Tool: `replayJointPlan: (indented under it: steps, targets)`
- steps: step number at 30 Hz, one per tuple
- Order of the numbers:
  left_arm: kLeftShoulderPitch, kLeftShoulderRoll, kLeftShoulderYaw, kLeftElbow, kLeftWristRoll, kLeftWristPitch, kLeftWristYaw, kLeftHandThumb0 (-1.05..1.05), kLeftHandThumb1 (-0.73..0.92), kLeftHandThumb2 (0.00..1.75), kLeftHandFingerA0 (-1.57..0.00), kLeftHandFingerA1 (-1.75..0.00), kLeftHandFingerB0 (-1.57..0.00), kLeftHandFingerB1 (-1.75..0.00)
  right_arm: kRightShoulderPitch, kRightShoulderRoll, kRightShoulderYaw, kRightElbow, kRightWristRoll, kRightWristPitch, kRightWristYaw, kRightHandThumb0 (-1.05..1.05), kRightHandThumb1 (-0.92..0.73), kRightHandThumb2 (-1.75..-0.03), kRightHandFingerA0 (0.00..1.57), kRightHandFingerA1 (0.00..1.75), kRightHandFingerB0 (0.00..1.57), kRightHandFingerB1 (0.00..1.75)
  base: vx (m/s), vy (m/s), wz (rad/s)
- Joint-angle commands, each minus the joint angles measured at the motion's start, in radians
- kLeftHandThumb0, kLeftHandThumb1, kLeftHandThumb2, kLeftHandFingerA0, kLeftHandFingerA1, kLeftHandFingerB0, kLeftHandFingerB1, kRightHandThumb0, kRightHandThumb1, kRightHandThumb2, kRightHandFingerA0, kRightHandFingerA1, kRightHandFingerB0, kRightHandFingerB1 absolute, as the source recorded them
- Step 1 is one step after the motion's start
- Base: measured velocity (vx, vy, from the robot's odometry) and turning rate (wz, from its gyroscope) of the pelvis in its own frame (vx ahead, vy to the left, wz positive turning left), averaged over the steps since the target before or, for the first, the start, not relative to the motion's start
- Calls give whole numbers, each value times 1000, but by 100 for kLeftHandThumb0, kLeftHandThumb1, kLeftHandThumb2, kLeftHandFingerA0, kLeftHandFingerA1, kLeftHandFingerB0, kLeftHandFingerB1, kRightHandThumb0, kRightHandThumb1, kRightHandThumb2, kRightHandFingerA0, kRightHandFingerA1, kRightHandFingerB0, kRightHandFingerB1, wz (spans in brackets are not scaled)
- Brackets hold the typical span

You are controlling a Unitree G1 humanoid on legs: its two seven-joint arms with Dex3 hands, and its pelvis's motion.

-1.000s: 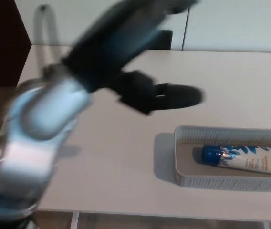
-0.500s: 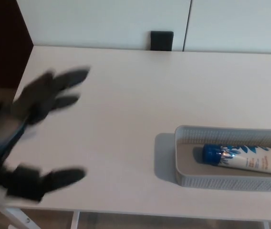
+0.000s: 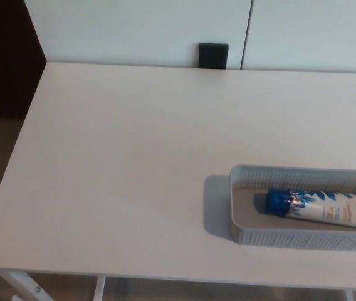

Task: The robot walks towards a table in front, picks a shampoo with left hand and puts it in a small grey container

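Looking down: neither left hand nor right hand shows, so their spread cannot be told | shampoo tube (image 3: 325, 211) lies on its side inside the small grey container (image 3: 236, 204), blue cap pointing left | container sits near right on the white table (image 3: 121, 157) | black wall plate (image 3: 213, 55) far, centre

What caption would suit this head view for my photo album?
Shampoo tube lying on its side in the small grey container on the white table.

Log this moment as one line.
shampoo: lying inside grey container | container: on table | left hand: not in view | right hand: not in view
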Motion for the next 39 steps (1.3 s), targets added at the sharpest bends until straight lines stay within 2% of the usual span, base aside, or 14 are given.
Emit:
replayJointPlan:
  steps: [1,5,9,13,16,18,21,22,23,27,34,37,38,39]
  targets:
    - [62,131,0,615,104,-582,-23,-49,47,88,-87,-69,-70,-62,49,-47,5,10,-17,9,-13,-40,-70,-61,63,46,55,41,0,0,0]
    - [-5,171,-72,706,278,-606,243,-56,62,59,-93,-52,-81,-49,19,-51,9,8,-21,9,-4,-41,-69,-61,66,47,57,41,0,0,0]
    - [-136,236,-244,810,501,-488,558,-40,51,75,-56,-56,-41,-49,39,-32,4,4,-11,5,-3,-40,-69,-60,64,49,56,42,0,0,0]
    - [-256,237,-286,896,430,-420,488,-33,64,60,-49,-44,-36,-36,67,-39,4,5,-11,-8,-10,-39,-69,-61,61,47,55,41,0,0,0]
    - [-398,188,-239,1078,285,-377,467,-48,53,82,-55,-55,-32,-46,130,-40,8,10,-16,-21,-31,-40,-71,-61,63,46,55,40,0,0,0]
    - [-457,171,-232,1129,266,-326,508,-44,60,58,-68,-56,-36,-34,138,-39,-7,11,-2,-20,-30,-39,-71,-61,64,47,55,41,0,0,0]
    - [-528,157,-238,1206,266,-289,592,-47,62,58,-48,-44,-30,-34,150,-30,-26,15,14,-30,-46,-40,-69,-60,67,48,57,42,0,0,0]
    - [-567,143,-240,1264,260,-286,631,-48,67,60,-77,-75,-55,-63,151,-23,-32,13,19,-30,-52,-40,-69,-61,67,48,56,41,0,0,0]
    - [-574,134,-236,1289,251,-283,650,-50,67,60,-89,-71,-61,-53,158,-20,-32,11,20,-35,-52,-41,-70,-62,65,47,55,41,0,0,0]
    - [-568,114,-297,1383,292,-289,706,-58,71,62,-62,-50,-35,-35,187,-15,-36,10,21,-48,-43,-44,-71,-62,64,50,55,41,0,0,0]
    - [-528,145,-375,1435,318,-382,693,-60,75,63,-68,-52,-40,-35,238,-18,-49,2,24,-64,-47,-42,-70,-62,65,48,53,41,0,0,0]
    - [-529,169,-428,1460,333,-361,662,-64,78,64,-54,-49,-28,-31,253,-20,-46,-13,16,-73,-41,-43,-71,-62,63,48,53,41,0,0,0]
    - [-516,174,-449,1467,338,-361,663,-69,63,94,-41,-54,-18,-43,275,-23,-43,-15,11,-77,-44,-43,-70,-62,63,47,53,40,0,0,0]
    - [-509,179,-472,1471,347,-372,648,-69,67,93,-23,-47,-13,-41,285,-25,-45,-12,11,-83,-42,-42,-70,-61,63,47,54,41,0,0,0]
